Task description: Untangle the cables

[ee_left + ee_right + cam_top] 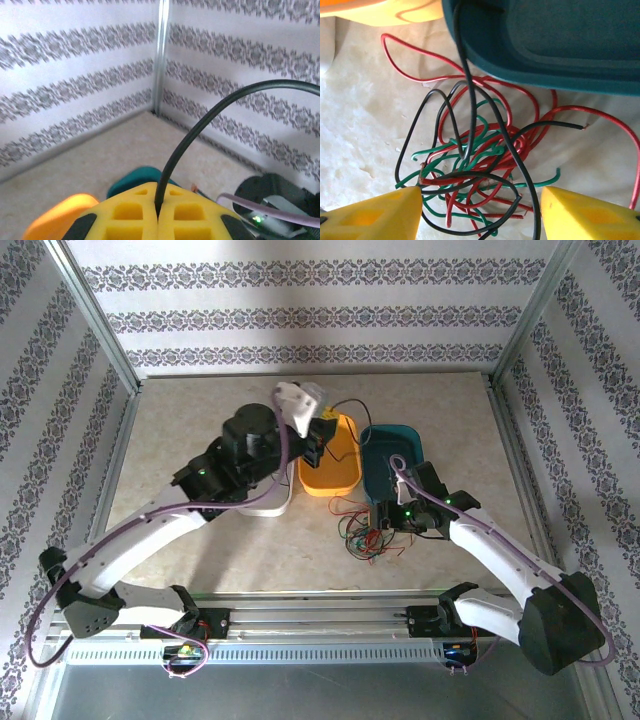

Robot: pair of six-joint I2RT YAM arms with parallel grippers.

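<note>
Wrist close-up: black cable (190,135) tight in left pincer (157,217)

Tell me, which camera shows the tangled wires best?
The right wrist view: up close, the cables show as distinct black, red and green loops. The top view gives a small bundle; the left wrist view, one black strand pinched in the left gripper.

Left arm (150,535) and right arm (500,552) are wearing white shells with black joint housings. Lilac cables (250,204) are running along both. Yellow fingers (370,215) are showing moulded pockets. A green light (257,219) is glowing.
</note>
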